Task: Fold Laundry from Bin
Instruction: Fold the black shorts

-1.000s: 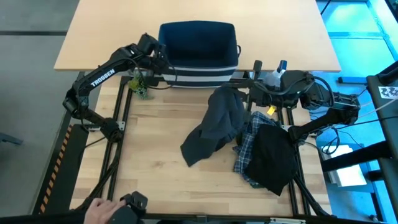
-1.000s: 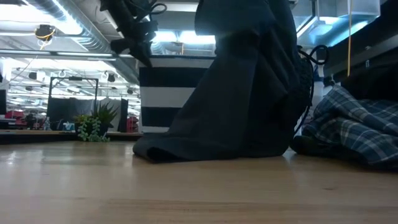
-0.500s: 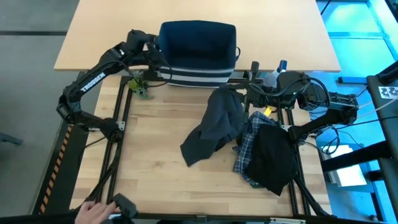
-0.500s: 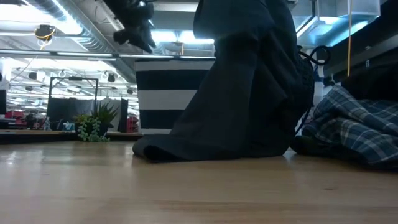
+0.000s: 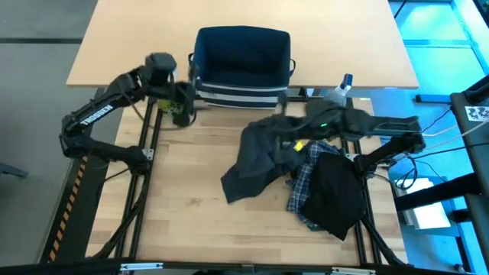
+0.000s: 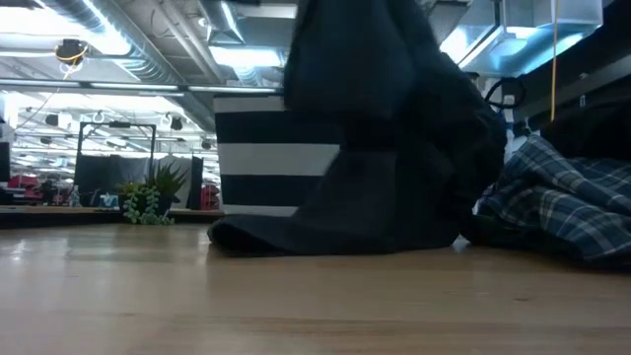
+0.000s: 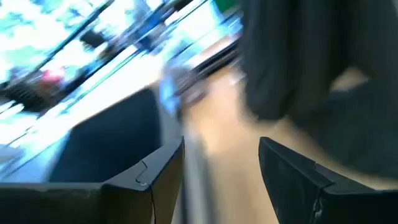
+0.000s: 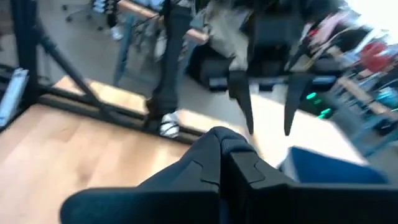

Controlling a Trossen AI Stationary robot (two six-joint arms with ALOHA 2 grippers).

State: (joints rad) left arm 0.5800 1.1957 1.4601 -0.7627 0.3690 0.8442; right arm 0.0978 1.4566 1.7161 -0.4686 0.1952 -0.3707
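The dark charcoal-grey garment (image 5: pixel 260 156) is the piece in hand: it lies in a loose heap near the middle of the tabletop, its upper part lifted and pulled up toward my right gripper (image 5: pixel 284 131). My right jaws are pressed fully together and, as far as the high view shows, they have a pinch of this cloth. Beside it toward the right edge lie the blue-and-white plaid shirt (image 5: pixel 306 177) and, partly on top of that, the black garment (image 5: pixel 333 197). The bin (image 5: pixel 243 65) stands at the far edge of the tabletop, dark inside; no laundry is left in it.

I judge the step to be dragging the charcoal piece clear of the others so it can be spread flat before folding.

My left gripper (image 5: pixel 186 95) hangs by the bin's left side, near the far-left corner, jaws apart and holding nothing.

The next move calls for my right jaws to lower the charcoal cloth to the table and let go, so both arms can stretch it flat.
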